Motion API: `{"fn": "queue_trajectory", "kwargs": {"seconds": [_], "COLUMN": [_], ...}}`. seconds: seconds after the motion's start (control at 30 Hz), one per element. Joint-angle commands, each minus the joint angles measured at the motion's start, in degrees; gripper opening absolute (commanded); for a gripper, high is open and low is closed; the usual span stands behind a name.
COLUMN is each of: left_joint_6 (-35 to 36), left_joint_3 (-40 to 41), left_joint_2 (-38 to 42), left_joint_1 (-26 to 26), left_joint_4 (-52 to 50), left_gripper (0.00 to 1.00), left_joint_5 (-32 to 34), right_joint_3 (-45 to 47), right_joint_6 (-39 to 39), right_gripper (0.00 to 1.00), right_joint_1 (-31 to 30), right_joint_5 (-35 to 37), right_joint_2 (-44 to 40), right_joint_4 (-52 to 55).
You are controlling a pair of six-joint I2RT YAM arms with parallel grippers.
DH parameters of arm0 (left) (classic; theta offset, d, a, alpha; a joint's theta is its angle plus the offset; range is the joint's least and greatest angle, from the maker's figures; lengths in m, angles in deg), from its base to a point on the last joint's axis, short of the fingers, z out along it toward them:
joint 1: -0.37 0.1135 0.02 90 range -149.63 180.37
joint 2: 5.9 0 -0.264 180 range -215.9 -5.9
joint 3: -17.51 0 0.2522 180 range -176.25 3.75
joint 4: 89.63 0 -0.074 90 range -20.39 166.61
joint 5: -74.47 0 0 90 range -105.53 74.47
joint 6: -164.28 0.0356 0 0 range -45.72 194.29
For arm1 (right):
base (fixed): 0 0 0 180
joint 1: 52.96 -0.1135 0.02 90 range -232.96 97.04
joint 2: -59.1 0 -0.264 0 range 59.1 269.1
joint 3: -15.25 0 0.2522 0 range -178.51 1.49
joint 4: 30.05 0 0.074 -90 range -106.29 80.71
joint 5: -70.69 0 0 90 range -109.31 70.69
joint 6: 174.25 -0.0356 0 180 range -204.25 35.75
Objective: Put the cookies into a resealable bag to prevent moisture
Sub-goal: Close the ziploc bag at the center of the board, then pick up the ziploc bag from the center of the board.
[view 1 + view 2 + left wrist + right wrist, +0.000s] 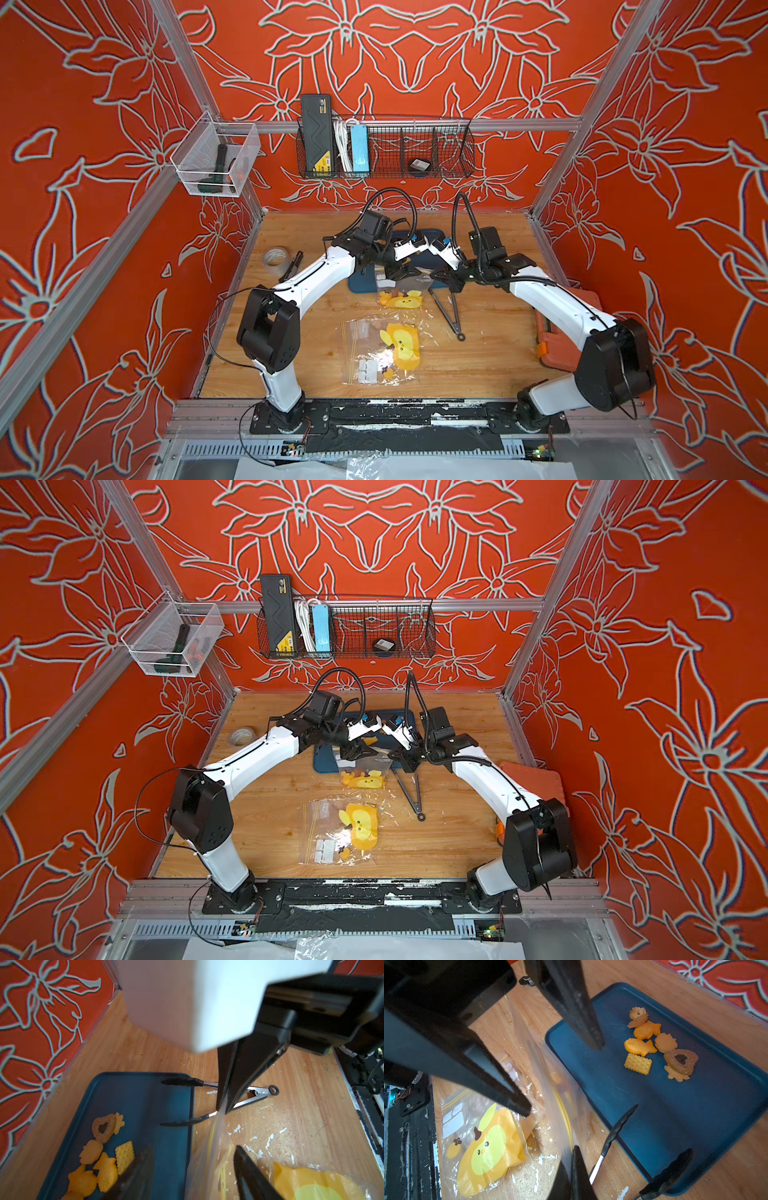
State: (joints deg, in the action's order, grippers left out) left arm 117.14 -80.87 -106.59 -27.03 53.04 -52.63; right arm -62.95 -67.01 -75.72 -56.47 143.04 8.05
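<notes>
Several orange, yellow and brown cookies (104,1155) (652,1043) lie together on a dark blue tray (166,1105) (695,1126) (358,286). A clear resealable bag (209,1159) (562,1088) (405,291) with a yellow cartoon print hangs upright beside the tray. My right gripper (574,1148) (221,1110) (440,277) is shut on one end of its rim. My left gripper (193,1147) (398,275) is open, with one finger over the tray and one over the table. The bag's rim stands between its fingers, unpinched. Something orange shows blurred inside the bag.
Metal tongs (451,311) (255,1093) lie open next to the tray, their tips on its edge. A second printed bag (382,349) (477,1142) lies flat nearer the arm bases. A tape roll (275,256) sits far left, an orange case (552,332) at the right edge.
</notes>
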Motion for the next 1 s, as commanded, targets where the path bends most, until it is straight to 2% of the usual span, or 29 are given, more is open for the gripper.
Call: {"fn": "queue_trajectory", "kwargs": {"seconds": [0.0, 0.3, 0.5, 0.67, 0.73, 0.77, 0.97], "left_joint_6": [2.1, 2.9, 2.8, 3.0, 3.0, 3.0, 2.1], "left_joint_3": [-1.2, -0.6, -1.1, -0.8, 0.0, 0.4, 2.7], "left_joint_2": [-0.7, -1.2, -1.5, -1.2, -0.8, -0.5, 1.4], "left_joint_1": [-0.1, -0.2, -0.3, -0.3, -0.3, -0.3, -0.1], "left_joint_4": [-2.8, -4.2, -4.5, -5.4, -5.5, -5.3, -4.3], "left_gripper": [0.52, 0.42, 0.28, 0.11, 0.08, 0.04, 0.00], "left_joint_5": [1.2, 2.2, 2.3, 2.8, 3.2, 3.6, 6.3], "right_joint_3": [0.1, -0.2, -0.3, -0.3, -0.2, -0.1, 0.7], "right_joint_6": [0.7, 0.8, 0.7, 0.7, 0.4, 0.2, -1.7], "right_gripper": [0.00, 0.00, 0.00, 0.00, 0.00, 0.00, 0.00], "right_joint_1": [0.4, 0.5, 0.4, 0.5, 0.5, 0.7, 1.4], "right_joint_5": [-1.4, -1.6, -1.7, -1.4, -1.1, -0.9, 0.4], "right_joint_2": [0.3, 0.6, 0.6, 0.4, 0.4, 0.3, -0.5], "right_joint_4": [-0.9, -0.6, -0.3, -0.5, -0.7, -0.9, -1.9]}}
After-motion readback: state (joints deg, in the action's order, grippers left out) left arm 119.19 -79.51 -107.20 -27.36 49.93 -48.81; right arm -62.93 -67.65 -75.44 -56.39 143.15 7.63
